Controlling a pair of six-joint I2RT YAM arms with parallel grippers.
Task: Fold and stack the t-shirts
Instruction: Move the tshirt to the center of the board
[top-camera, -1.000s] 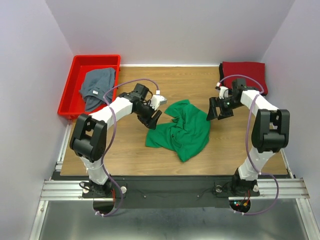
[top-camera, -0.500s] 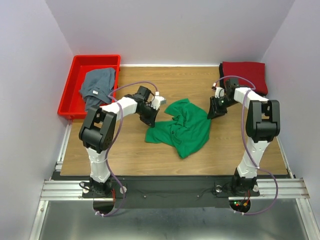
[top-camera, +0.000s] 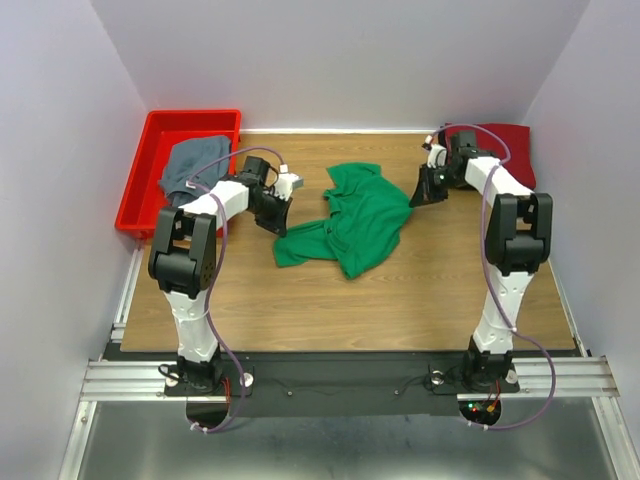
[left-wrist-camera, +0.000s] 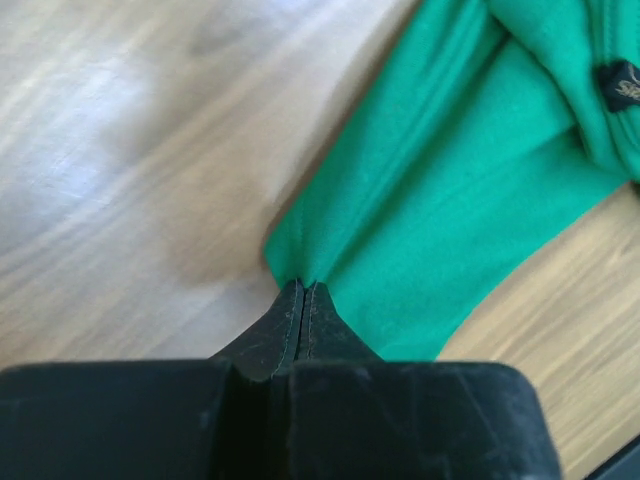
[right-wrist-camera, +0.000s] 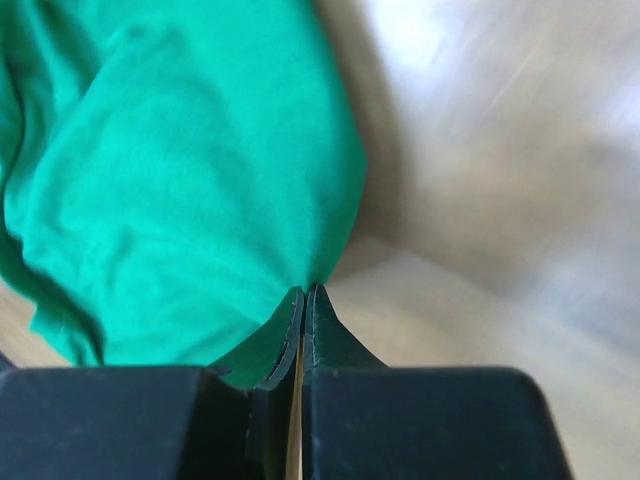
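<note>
Here, the grey-blue t-shirt lies in the red bin at far left. Mid-table, the left gripper pinches the green t-shirt by its left edge, and the right gripper clamps its right edge. The dark red t-shirt sits far right.

The left arm and right arm reach forward. The left hand and right hand tilt down, fingers pressed tightly together.

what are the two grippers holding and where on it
The green t-shirt: left gripper pinches its left edge, right gripper its right edge.
</note>
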